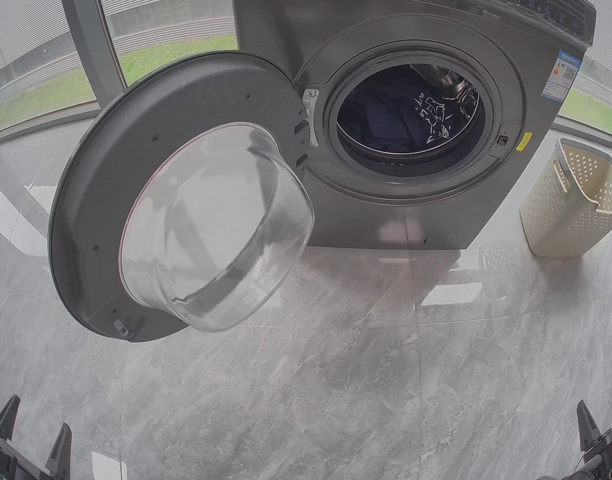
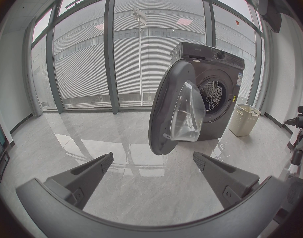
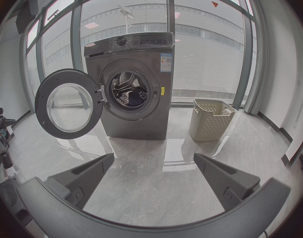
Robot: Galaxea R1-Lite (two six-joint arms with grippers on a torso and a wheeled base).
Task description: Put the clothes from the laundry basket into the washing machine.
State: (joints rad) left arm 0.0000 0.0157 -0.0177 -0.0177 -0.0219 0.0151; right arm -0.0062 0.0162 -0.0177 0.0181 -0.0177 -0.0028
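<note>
The grey washing machine (image 1: 413, 28) stands ahead with its round door (image 1: 179, 201) swung wide to the left. Dark clothes (image 1: 406, 118) lie inside the drum; they show in the right wrist view as dark clothes (image 3: 133, 98). A cream laundry basket (image 1: 576, 198) stands on the floor to the machine's right, and its inside looks bare in the right wrist view, basket (image 3: 211, 119). My left gripper (image 1: 33, 435) sits low at the near left, open and holding nothing. My right gripper (image 1: 603, 415) sits low at the near right, open too.
Glossy grey tiled floor (image 1: 359, 368) stretches between me and the machine. The open door juts out over the floor on the left. Tall windows (image 3: 207, 50) run behind the machine, and a wall (image 3: 290, 76) closes the right side beyond the basket.
</note>
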